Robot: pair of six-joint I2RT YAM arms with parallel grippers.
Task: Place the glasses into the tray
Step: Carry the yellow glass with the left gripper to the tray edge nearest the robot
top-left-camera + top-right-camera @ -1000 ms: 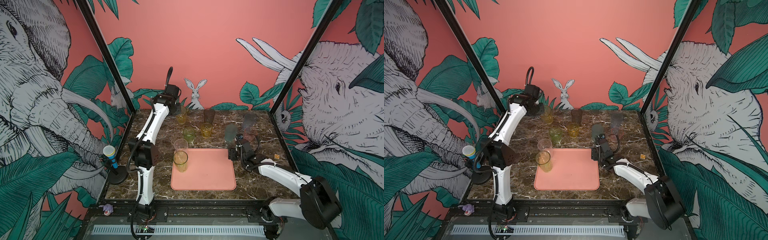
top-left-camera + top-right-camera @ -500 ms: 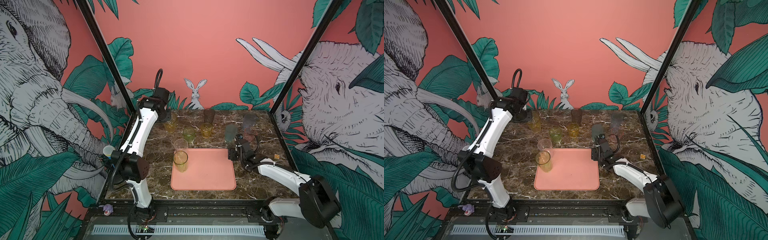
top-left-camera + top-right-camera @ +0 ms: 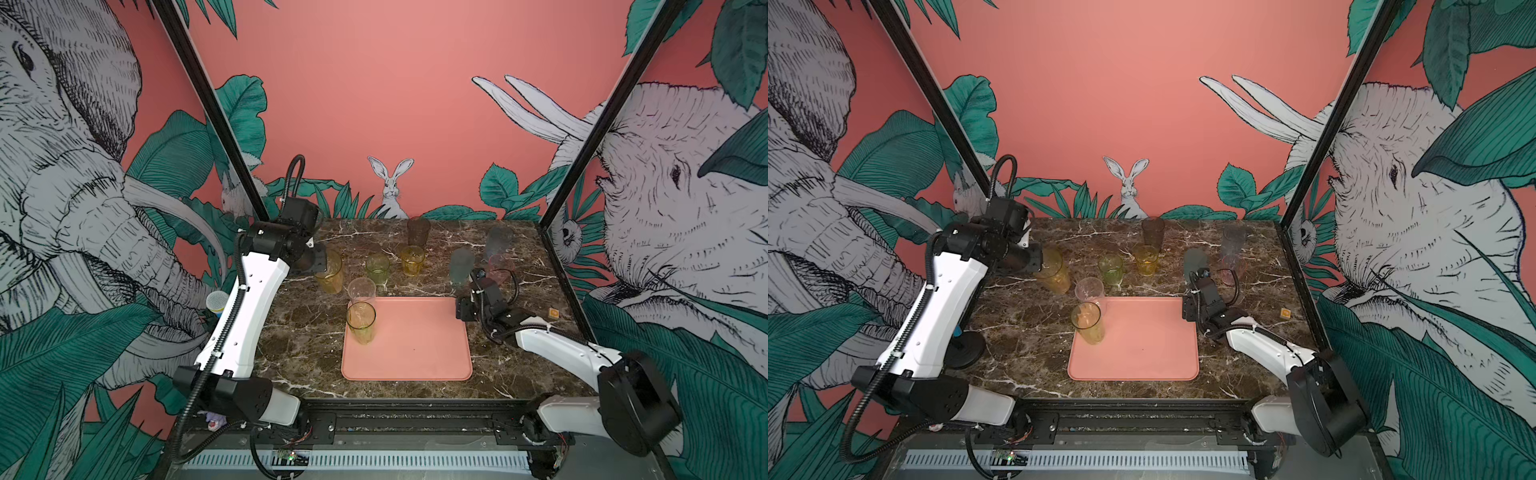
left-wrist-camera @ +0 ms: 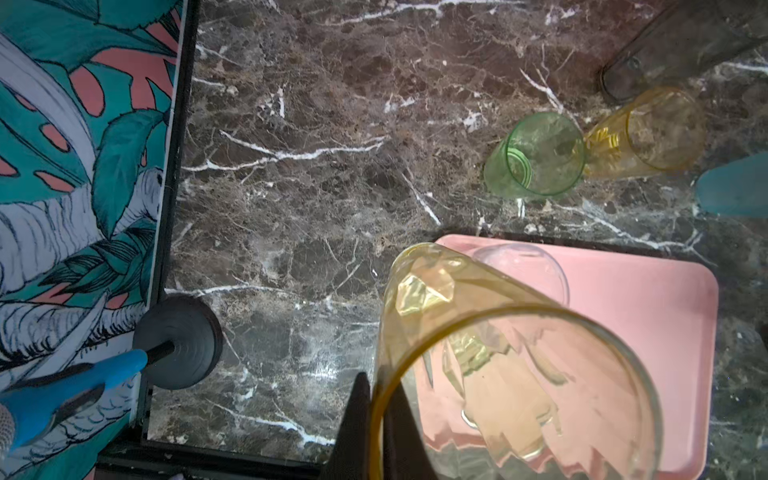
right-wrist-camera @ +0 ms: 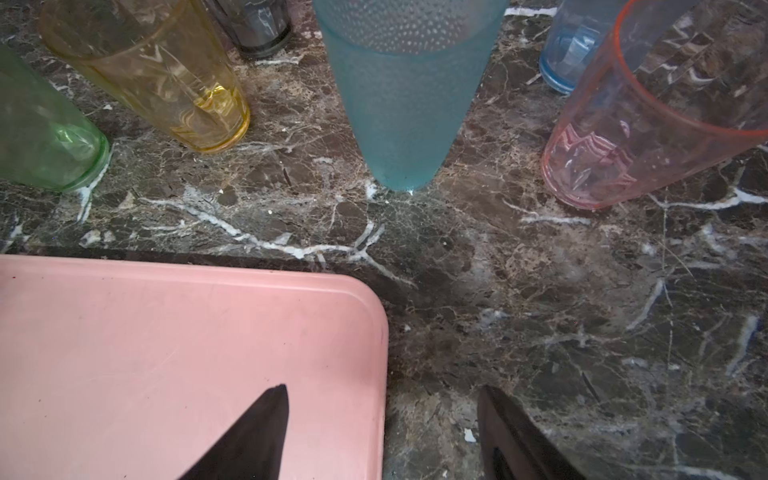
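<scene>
around the desk: mural walls [image 3: 415, 104] in salmon pink, with elephants, leaves and a rabbit, closed off three sides.
desk [image 3: 307, 332]: dark brown marble with white veins, glossy and probably slick under a glass base.
tray [image 3: 415, 345]: lay flat at the front middle, within reach of both arms, mostly bare.
left gripper [image 3: 320, 262]: clamped on the rim of the tall amber glass [image 3: 330, 274], which it held tilted and seemingly off the desk, left of the tray, apparently to carry it over.
right gripper [image 5: 382, 440]: jaws apart and empty above the tray's far right corner, facing the teal glass [image 5: 407, 104], likely its next pick.
on the tray: yellow glass [image 3: 361, 328] and clear glass [image 3: 361, 291] stood upright along the left edge, leaving room.
behind the tray: six more glasses, among them the green glass [image 3: 377, 268] and pink glass [image 3: 500, 272], stood upright on the desk.
</scene>
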